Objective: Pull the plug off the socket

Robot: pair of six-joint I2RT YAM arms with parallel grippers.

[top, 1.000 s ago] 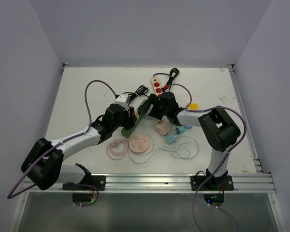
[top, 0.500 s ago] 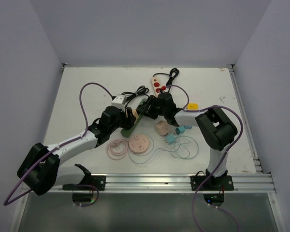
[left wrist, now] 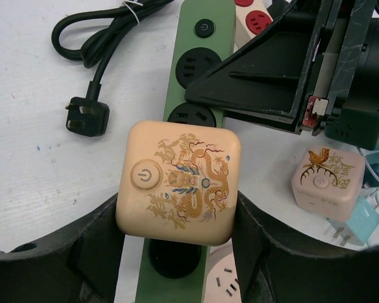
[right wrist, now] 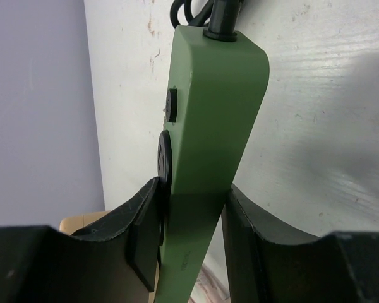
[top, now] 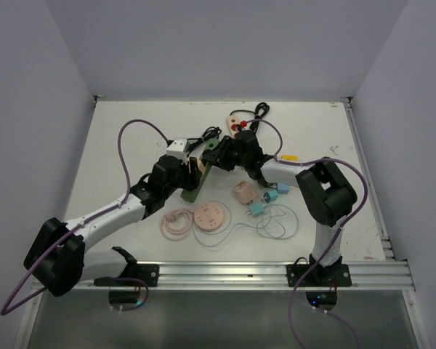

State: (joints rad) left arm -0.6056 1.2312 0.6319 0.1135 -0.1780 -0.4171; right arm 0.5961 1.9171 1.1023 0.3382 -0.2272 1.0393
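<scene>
Pale lilac walls close round a white, scuffed counter (top: 116,138). The white-and-black left arm (top: 123,211) reaches from the near-left corner to the counter's middle, and the right arm (top: 323,193) bends in from the near-right corner to meet it there. Between them sits a long green plastic power strip (left wrist: 205,57) with round black sockets, running from the middle toward the far edge. The right jaws are closed on it near its cable end, one black finger (right wrist: 145,227) pressed to its socket face and the other to its back. Whether that end is raised off the counter cannot be told. A cream square plastic plug with a gold dragon print (left wrist: 180,182) sits on the strip's face over one socket. The left jaws are clamped on it, with pads (left wrist: 98,237) touching two opposite sides. Beside the strip, toward the right edge, lie a smaller cream cube plug (left wrist: 328,183) and pale blue plugs (top: 265,202). A black three-pin plug (left wrist: 87,118) on its cable lies on the strip's other side.
</scene>
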